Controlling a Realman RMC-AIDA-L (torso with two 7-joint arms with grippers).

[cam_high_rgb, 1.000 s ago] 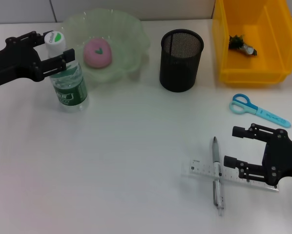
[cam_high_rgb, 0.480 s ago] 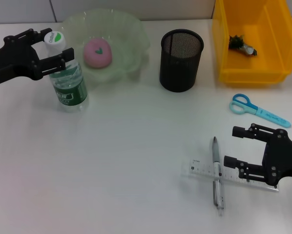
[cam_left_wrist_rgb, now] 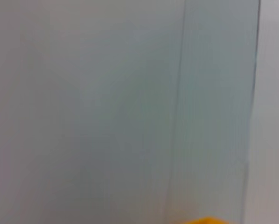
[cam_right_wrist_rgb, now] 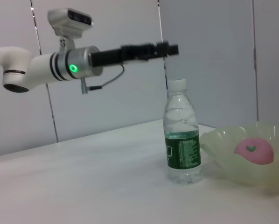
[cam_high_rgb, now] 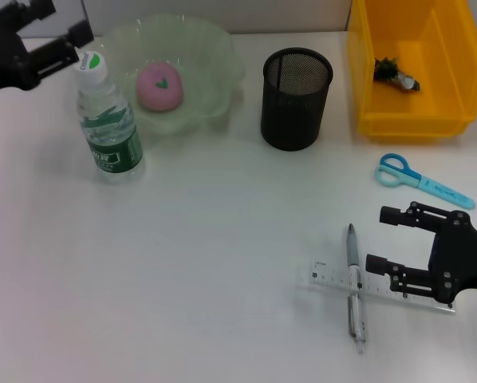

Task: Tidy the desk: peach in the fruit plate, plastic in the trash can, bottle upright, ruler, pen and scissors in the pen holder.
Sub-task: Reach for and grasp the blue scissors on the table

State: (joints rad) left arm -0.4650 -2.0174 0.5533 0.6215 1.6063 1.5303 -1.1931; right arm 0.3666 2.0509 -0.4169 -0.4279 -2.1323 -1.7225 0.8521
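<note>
The clear water bottle (cam_high_rgb: 108, 120) with a green label stands upright left of the fruit plate (cam_high_rgb: 214, 56); it also shows as the bottle (cam_right_wrist_rgb: 182, 135). A pink peach (cam_high_rgb: 159, 86) lies in that pale green plate. My left gripper (cam_high_rgb: 61, 24) is open, raised above and behind the bottle's cap, holding nothing. The black mesh pen holder (cam_high_rgb: 296, 97) stands mid-table. Blue scissors (cam_high_rgb: 422, 182), a silver pen (cam_high_rgb: 355, 287) and a clear ruler (cam_high_rgb: 333, 281) lie at the front right. My right gripper (cam_high_rgb: 384, 239) is open just right of the pen. Dark plastic (cam_high_rgb: 394, 73) sits in the yellow bin (cam_high_rgb: 454, 72).
The pen lies across the ruler. A grey wall runs behind the table, and it fills the left wrist view apart from a bit of yellow bin (cam_left_wrist_rgb: 205, 220). The right wrist view shows the left gripper (cam_right_wrist_rgb: 170, 48) above the bottle's cap.
My left gripper has come away from the bottle's neck and moved up and back to the left. The bottle stays standing. The right arm has not moved.
</note>
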